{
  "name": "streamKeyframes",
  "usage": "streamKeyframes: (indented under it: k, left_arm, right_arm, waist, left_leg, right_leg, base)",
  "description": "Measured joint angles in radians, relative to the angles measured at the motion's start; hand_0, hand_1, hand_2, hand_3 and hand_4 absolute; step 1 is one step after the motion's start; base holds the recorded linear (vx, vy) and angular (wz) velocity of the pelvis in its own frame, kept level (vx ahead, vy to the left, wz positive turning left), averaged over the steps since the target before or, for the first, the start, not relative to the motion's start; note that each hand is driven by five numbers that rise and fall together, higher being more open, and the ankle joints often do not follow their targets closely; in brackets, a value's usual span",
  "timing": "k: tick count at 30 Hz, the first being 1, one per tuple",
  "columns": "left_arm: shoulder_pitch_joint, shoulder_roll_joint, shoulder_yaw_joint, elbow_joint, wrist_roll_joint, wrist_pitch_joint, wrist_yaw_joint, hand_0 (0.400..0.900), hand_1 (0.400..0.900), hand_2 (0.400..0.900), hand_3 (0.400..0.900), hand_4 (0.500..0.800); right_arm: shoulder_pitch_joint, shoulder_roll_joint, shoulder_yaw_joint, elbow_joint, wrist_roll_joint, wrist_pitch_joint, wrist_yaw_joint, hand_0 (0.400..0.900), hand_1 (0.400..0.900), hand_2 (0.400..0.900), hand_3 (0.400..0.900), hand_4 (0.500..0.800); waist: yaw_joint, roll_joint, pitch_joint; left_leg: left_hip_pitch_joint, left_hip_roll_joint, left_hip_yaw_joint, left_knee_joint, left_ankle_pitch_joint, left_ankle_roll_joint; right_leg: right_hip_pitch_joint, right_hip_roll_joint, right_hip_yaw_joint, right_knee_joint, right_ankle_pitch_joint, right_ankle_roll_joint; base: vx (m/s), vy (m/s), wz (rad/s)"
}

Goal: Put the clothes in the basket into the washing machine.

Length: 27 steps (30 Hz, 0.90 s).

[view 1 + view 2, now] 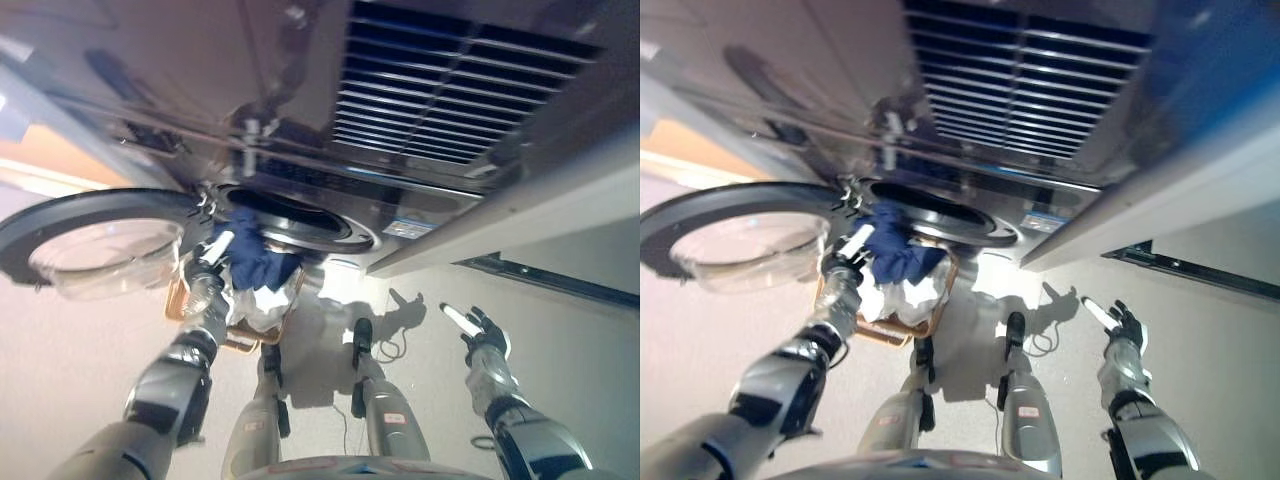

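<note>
Pale floor [70, 380] is seen beneath a front-loading washing machine [400, 110], whose louvred panel fills the upper part of both views. From the lower left, the left hand [208, 262] is raised to the drum opening [290, 215], and a dark blue garment [255, 255] is gripped in its curled fingers. The garment is held at the lower rim of the opening, partly hanging over the basket [902, 325] below. White clothes [902, 298] are seen lying in that wicker basket, which stands on the floor just beneath the drum. To the left of the hand, the round door [95, 240] with its clear window is swung wide open. Well apart, at the lower right, the right hand [478, 328] is held over the floor with fingers spread, nothing being grasped.
</note>
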Motion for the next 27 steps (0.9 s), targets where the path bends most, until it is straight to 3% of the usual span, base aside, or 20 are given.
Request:
streamKeyframes:
  k: [3,8,12,17,20,27]
  left_arm:
    - [-0.081,-0.056,-0.004,-0.011,-0.08,-0.014,0.01,0.4,0.4,0.4,0.4,0.5]
    - [-0.202,-0.158,-0.072,-0.018,-0.083,-0.008,0.032,0.4,0.4,0.4,0.4,0.5]
    - [-0.253,-0.19,-0.083,-0.017,-0.084,-0.001,0.066,0.4,0.4,0.4,0.4,0.5]
    - [-0.268,-0.19,-0.075,-0.017,-0.089,-0.005,0.098,0.4,0.4,0.4,0.4,0.5]
    - [-0.306,-0.178,-0.057,-0.002,-0.102,-0.019,0.128,0.4,0.4,0.4,0.4,0.5]
    - [-0.453,-0.102,-0.048,0.051,-0.096,-0.044,0.192,0.4,0.4,0.4,0.4,0.5]
  right_arm:
    - [-0.055,0.005,0.032,0.042,0.003,0.028,-0.017,0.9,0.9,0.9,0.9,0.8]
    - [-0.156,0.012,0.052,0.073,0.034,0.037,-0.046,0.9,0.9,0.9,0.9,0.8]
    - [-0.22,0.015,0.074,0.086,0.051,0.035,-0.071,0.9,0.9,0.9,0.9,0.8]
    - [-0.253,0.027,0.074,0.098,0.068,0.033,-0.113,0.9,0.9,0.9,0.9,0.8]
    - [-0.281,0.058,0.078,0.118,0.069,0.031,-0.146,0.9,0.9,0.9,0.9,0.8]
    - [-0.37,0.072,0.109,0.117,0.068,-0.003,-0.237,0.9,0.9,0.9,0.9,0.8]
  waist:
    - [0.0,0.001,-0.001]
    - [-0.015,0.0,-0.001]
    - [-0.027,-0.001,-0.002]
    - [-0.027,-0.003,-0.003]
    - [-0.033,-0.027,-0.015]
    - [-0.082,-0.08,-0.035]
  left_leg:
    - [-0.019,0.003,0.0,-0.004,0.008,-0.001]
    - [-0.048,0.003,0.004,-0.004,0.007,0.001]
    - [-0.06,0.005,0.011,-0.004,0.006,0.001]
    - [-0.105,0.004,0.022,0.001,0.008,-0.001]
    - [-0.151,0.008,0.04,0.006,0.009,-0.003]
    - [-0.355,0.022,0.041,0.106,-0.002,-0.013]
  right_leg:
    - [-0.021,0.004,0.001,0.0,0.012,-0.01]
    - [-0.052,0.005,0.003,0.0,0.013,-0.011]
    - [-0.068,0.008,0.012,0.001,0.015,-0.013]
    - [-0.12,0.009,0.027,0.001,0.027,-0.015]
    - [-0.176,0.014,0.043,0.004,0.042,-0.019]
    - [-0.356,0.023,0.053,0.046,0.061,-0.034]
  base:
    - [0.01,-0.009,-0.07]
    - [0.01,-0.006,-0.09]
    - [0.01,-0.008,-0.09]
    - [0.0,-0.004,-0.14]
    - [-0.03,-0.03,-0.22]
    - [-0.07,-0.044,0.01]
